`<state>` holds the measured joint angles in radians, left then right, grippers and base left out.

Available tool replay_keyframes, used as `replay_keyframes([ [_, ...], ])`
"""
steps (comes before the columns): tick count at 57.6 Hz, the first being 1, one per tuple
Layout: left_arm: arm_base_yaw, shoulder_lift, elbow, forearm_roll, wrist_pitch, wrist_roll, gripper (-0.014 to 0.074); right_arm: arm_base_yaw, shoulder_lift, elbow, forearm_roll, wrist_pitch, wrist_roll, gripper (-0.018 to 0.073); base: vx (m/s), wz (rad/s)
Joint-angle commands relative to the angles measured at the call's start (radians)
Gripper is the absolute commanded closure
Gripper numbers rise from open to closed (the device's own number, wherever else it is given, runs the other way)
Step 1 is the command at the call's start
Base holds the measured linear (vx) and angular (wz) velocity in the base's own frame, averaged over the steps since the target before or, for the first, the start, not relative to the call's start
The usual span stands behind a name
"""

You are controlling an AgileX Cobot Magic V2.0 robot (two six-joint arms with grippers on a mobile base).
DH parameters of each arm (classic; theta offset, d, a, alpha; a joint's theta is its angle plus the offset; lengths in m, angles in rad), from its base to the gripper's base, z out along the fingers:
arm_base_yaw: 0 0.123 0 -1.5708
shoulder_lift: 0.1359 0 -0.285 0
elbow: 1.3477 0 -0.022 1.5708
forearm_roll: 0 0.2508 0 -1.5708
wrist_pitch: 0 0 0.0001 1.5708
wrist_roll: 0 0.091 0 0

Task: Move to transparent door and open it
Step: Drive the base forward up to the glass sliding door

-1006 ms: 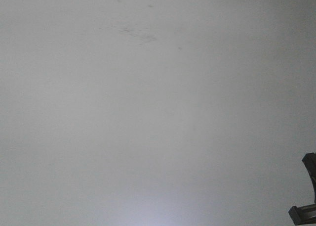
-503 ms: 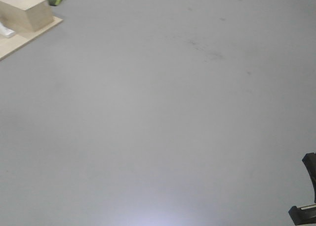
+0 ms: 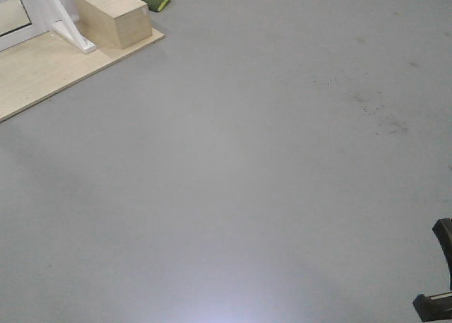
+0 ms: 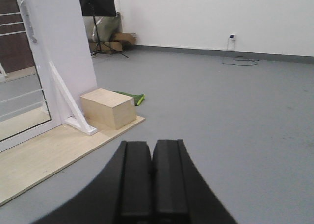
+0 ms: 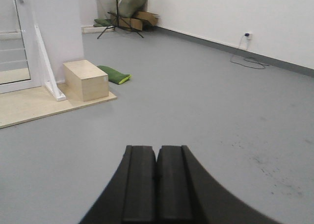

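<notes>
Where a pale wooden platform [image 4: 44, 155] lies, transparent door [image 4: 19, 101]: clear glass, white frame.

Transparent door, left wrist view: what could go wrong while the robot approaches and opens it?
1. The base may hit the wooden box or white brace beside the transparent door.
2. The wooden platform edge might stop the wheels.
3. The left tool and right tool are shut, so neither can grip the handle yet.

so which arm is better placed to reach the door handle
Left, probably. The transparent door and its grey handle sit nearer in the left wrist view; the right wrist view shows the door farther at its left edge. Both the left claw and right claw are shut.
</notes>
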<state>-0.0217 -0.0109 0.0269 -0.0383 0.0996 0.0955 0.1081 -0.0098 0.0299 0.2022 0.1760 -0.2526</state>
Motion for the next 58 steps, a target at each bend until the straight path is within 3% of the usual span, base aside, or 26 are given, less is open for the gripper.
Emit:
replay_keyframes([
  [1,0.001,-0.012,0.03,-0.006,-0.083,-0.008,0.0592,-0.006,-0.014,0.013,0.004,-0.082,-0.002,0.0559,0.5,0.4],
  [58,0.001,-0.012,0.03,-0.006,-0.083,-0.008,0.0592,-0.006,-0.014,0.013,0.004,-0.082,-0.002,0.0559,0.55,0.33],
])
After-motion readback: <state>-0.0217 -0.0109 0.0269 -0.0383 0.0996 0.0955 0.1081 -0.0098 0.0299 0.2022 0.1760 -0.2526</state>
